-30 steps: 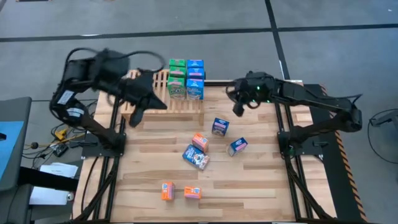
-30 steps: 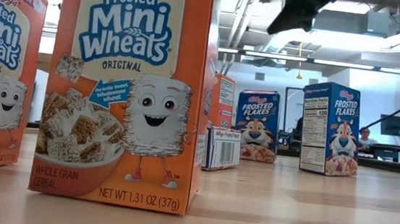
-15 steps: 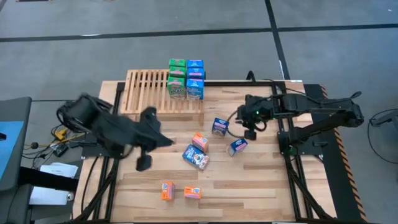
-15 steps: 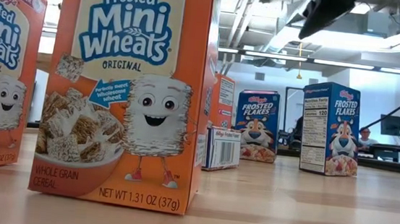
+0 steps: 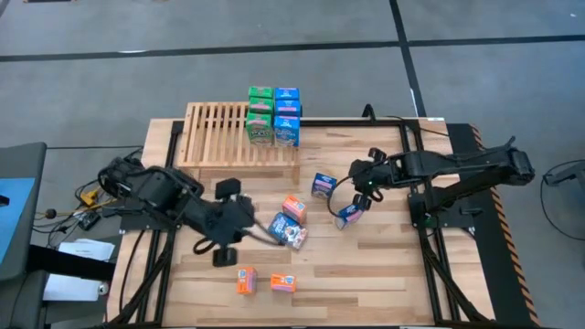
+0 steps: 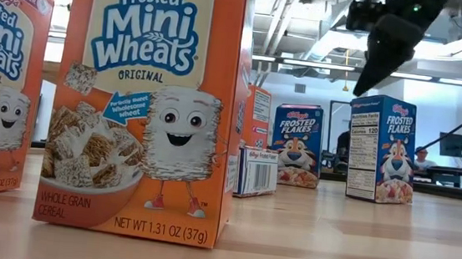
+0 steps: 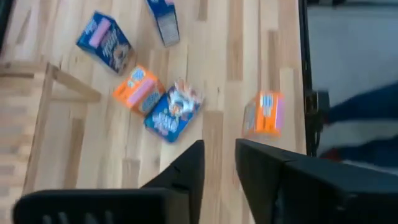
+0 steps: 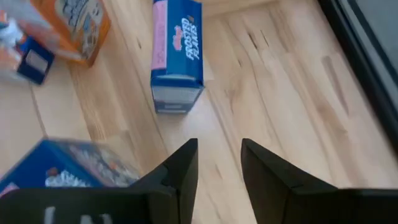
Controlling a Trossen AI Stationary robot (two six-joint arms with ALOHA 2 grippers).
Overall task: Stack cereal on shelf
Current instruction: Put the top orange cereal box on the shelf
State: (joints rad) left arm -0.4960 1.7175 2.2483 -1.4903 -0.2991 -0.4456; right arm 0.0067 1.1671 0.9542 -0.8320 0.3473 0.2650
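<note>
Light-wood shelf [image 5: 219,137] holds four green and blue cereal boxes [image 5: 273,117] at its right end. My left gripper [image 5: 234,239] hovers above two orange boxes [image 5: 267,281], fingers narrowly parted, empty. My right gripper [image 5: 363,192] hangs over a blue box [image 5: 349,215], fingers narrowly parted, holding nothing.

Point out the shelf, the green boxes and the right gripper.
shelf [image 5: 215,128]: high view, bare slats.
green boxes [image 5: 260,115]: high view, middle of the stack's tops.
right gripper [image 5: 360,200]: high view, between its fingertips.
</note>
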